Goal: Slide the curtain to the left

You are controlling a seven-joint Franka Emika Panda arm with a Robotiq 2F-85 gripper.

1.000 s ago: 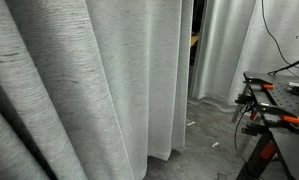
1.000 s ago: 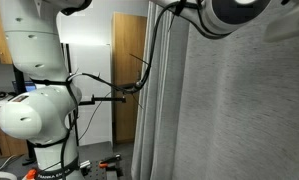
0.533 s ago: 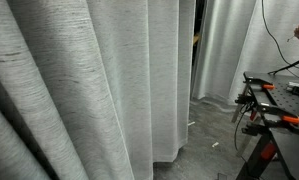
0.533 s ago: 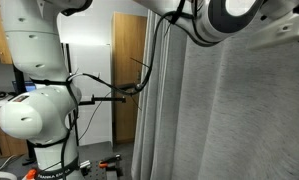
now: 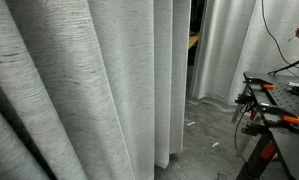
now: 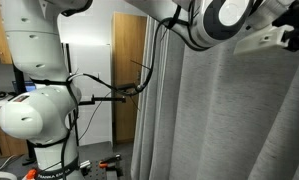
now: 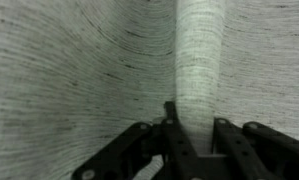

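Note:
The curtain (image 5: pixel 89 90), light grey and woven with deep vertical folds, hangs to the floor and fills most of both exterior views (image 6: pixel 239 120). In the wrist view it covers the whole background (image 7: pixel 69 60). One upright fold runs down between the fingers of my gripper (image 7: pixel 196 120). The black fingers (image 7: pixel 172 125) press against both sides of that fold. In an exterior view my arm (image 6: pixel 224 18) reaches across the top to the curtain's upper right, where the hand is partly hidden.
A whiter, narrower curtain (image 5: pixel 224 50) hangs further back, with a dark gap beside it. A black workbench (image 5: pixel 274 100) with orange clamps stands at the right, above grey floor (image 5: pixel 204 140). The white robot base (image 6: pixel 34 110) and a wooden door (image 6: pixel 127 70) stand beside the curtain's edge.
In an exterior view the arm's wrist and hand have shifted left and down at the top of the curtain. The curtain's lower free edge swung out slightly and settled back.

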